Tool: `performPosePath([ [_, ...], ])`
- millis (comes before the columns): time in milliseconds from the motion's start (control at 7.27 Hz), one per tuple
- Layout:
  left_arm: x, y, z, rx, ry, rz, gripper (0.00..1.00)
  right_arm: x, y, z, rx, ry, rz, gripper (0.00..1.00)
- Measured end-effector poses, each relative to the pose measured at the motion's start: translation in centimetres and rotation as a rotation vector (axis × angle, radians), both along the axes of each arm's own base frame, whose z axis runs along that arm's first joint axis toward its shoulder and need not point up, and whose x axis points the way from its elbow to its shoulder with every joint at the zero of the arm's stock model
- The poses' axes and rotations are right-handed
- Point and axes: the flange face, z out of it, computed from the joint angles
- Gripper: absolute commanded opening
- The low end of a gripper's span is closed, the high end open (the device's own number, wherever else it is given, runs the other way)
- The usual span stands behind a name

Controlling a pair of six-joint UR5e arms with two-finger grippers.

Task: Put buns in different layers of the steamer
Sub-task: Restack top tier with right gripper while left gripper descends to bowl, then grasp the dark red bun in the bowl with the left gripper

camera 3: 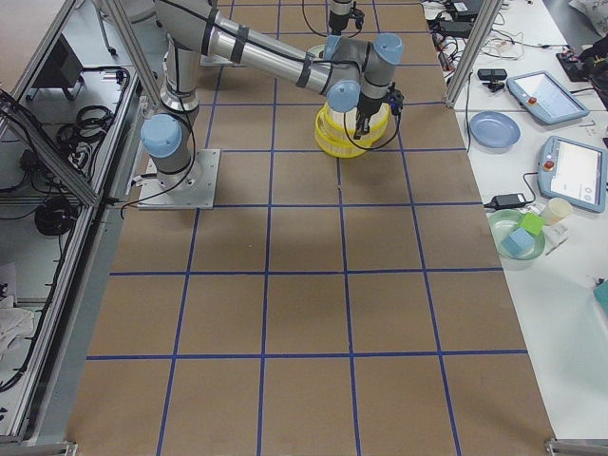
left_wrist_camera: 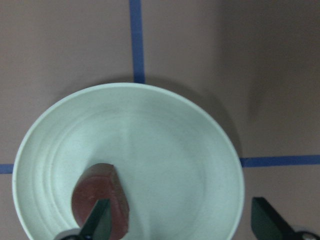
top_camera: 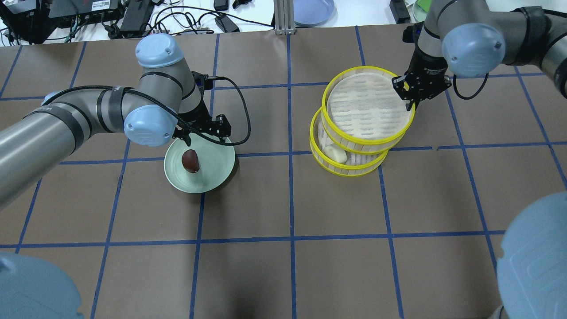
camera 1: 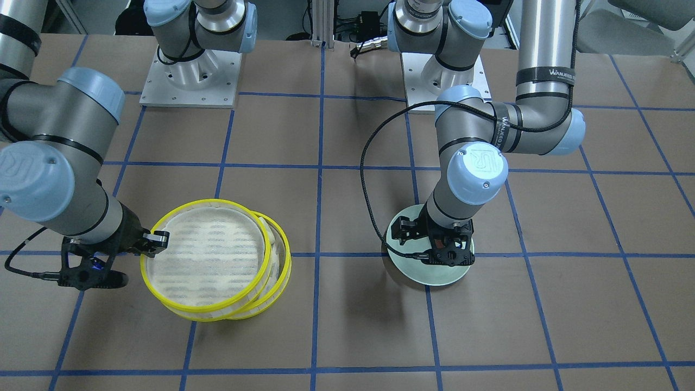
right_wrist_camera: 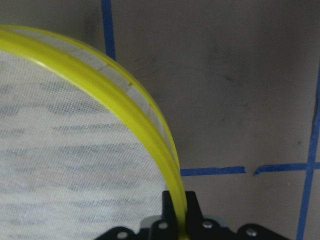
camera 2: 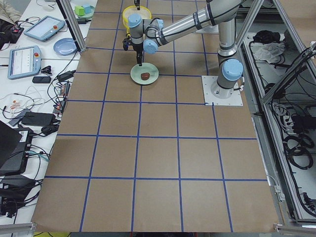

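The steamer's upper tray (top_camera: 365,106) lies offset over the lower tray (top_camera: 345,170), shifted toward the far right. The pale cream bun (top_camera: 335,153) lies in the lower tray's uncovered part. My right gripper (top_camera: 409,98) is shut on the upper tray's yellow rim (right_wrist_camera: 150,135); it also shows in the front view (camera 1: 160,237). The dark reddish-brown bun (top_camera: 190,161) lies on the pale green plate (top_camera: 215,168). My left gripper (left_wrist_camera: 180,210) is open just above the plate (left_wrist_camera: 165,145), with one finger next to the bun (left_wrist_camera: 97,195).
Both arm bases (camera 1: 190,81) stand at the robot's edge of the brown, blue-taped table. Side benches hold a blue plate (camera 3: 494,128), tablets (camera 2: 22,61) and a green bowl with blocks (camera 3: 518,237). A cable loops beside the left wrist (top_camera: 241,115).
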Motion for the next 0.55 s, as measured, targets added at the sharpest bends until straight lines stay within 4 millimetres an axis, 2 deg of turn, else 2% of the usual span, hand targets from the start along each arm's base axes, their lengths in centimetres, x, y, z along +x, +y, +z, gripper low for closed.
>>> performPosePath([
  [275,1.3,0.2,-1.8,0.036,-0.002,-0.019,1.00,1.9,0.1,-1.2,0.015,0.004,0.030,0.00],
  [550,1.9,0.7,-3.1,0.067,-0.013,-0.015,0.99,2.3,0.2,-1.8,0.023,0.010,0.040,0.00],
])
